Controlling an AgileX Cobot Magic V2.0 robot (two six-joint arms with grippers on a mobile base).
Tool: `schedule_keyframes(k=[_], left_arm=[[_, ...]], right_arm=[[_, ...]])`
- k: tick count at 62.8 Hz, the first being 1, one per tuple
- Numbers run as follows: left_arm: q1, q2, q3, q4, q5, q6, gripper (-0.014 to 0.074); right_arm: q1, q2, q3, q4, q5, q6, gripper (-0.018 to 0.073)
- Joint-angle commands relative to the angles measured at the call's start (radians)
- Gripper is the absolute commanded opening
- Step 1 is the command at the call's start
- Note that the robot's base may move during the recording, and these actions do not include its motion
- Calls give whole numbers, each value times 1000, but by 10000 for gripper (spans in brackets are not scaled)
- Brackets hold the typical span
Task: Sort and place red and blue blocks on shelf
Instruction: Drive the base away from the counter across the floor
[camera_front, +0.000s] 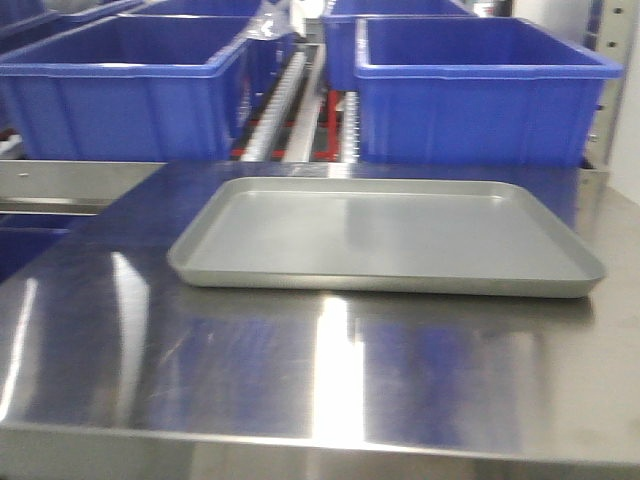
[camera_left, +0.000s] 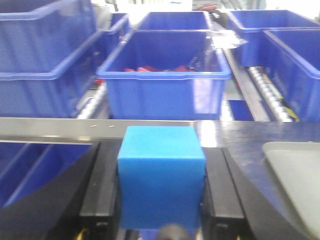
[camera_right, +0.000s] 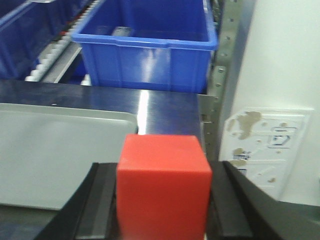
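Both blocks in grip; the carry to the shelf (camera_left: 60, 129) is the step in hand.
The left pincer (camera_left: 161, 192) clamps the blue block (camera_left: 161, 170), the right pincer (camera_right: 162, 202) the red block (camera_right: 162, 180); each next needs a blue bin (camera_left: 165, 95) at twelve o'clock, then release.

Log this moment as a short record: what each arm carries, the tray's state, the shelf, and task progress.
left gripper: jaws shut on blue block
right gripper: jaws shut on red block
tray: flat on steel table, nothing in it
shelf: beyond the table, lined with blue bins
progress: neither block placed on the shelf yet
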Motion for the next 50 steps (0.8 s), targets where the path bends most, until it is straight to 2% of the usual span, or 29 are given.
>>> schedule_keyframes(k=[1,50], left_arm=[[-1,8,-36,-4,-85,-1,125],[-1,8,-36,-4,-85,-1,125]], right_arm=[[-7,7,-26,-6,-84,-2,57],[-7,7,-26,-6,-84,-2,57]])
